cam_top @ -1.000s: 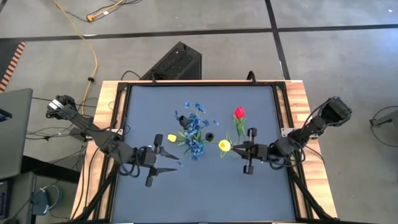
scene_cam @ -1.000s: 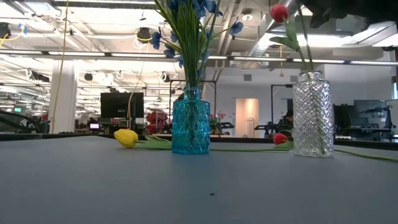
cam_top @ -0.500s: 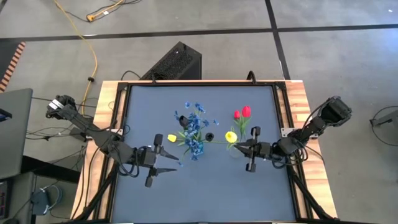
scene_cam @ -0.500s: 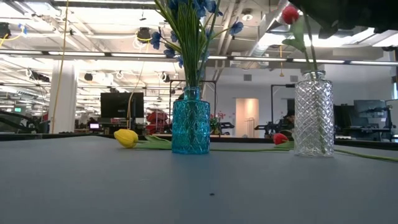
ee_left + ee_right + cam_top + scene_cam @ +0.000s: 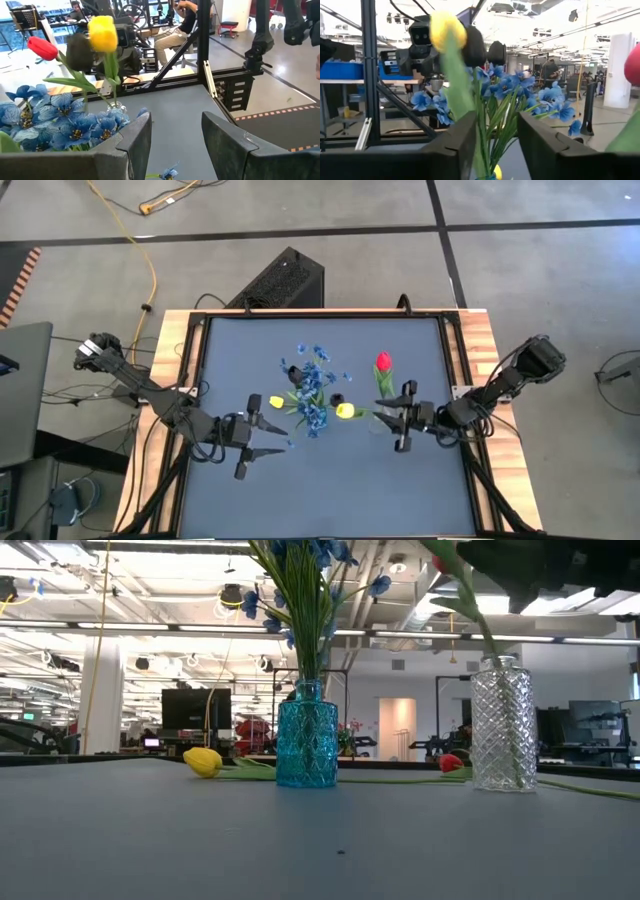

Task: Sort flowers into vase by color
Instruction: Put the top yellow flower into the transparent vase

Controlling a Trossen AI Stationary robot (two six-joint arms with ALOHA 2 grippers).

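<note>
A clear glass vase [image 5: 502, 725] holds a red tulip [image 5: 383, 361] and a yellow tulip [image 5: 345, 411], whose head leans toward the blue vase [image 5: 306, 745]. The blue vase holds sprays of blue blossoms [image 5: 312, 395]. My right gripper [image 5: 385, 418] is beside the clear vase, open, with the yellow tulip's stem [image 5: 460, 95] between its fingers. A second yellow tulip [image 5: 203, 761] and a second red tulip [image 5: 451, 762] lie flat on the table behind the vases. My left gripper [image 5: 283, 446] waits open at the near left of the blue vase, with nothing in it. My right gripper's open fingers stand on either side of the yellow tulip's stem [image 5: 460, 95], above the clear vase's mouth, coming level from the table's right. I cannot tell whether a finger still touches the stem. The stem's lower end goes down into the vase.
The table's dark mat [image 5: 330, 490] stretches bare toward the near edge. Wooden strips [image 5: 480, 360] run along the table's sides. A black box [image 5: 285, 280] stands on the floor beyond the far edge.
My right gripper's fingers have parted at the clear vase. The yellow tulip's head has swung away from the gripper toward the blue vase, while its stem has stayed at the clear vase. The red tulip has swayed and come back.
</note>
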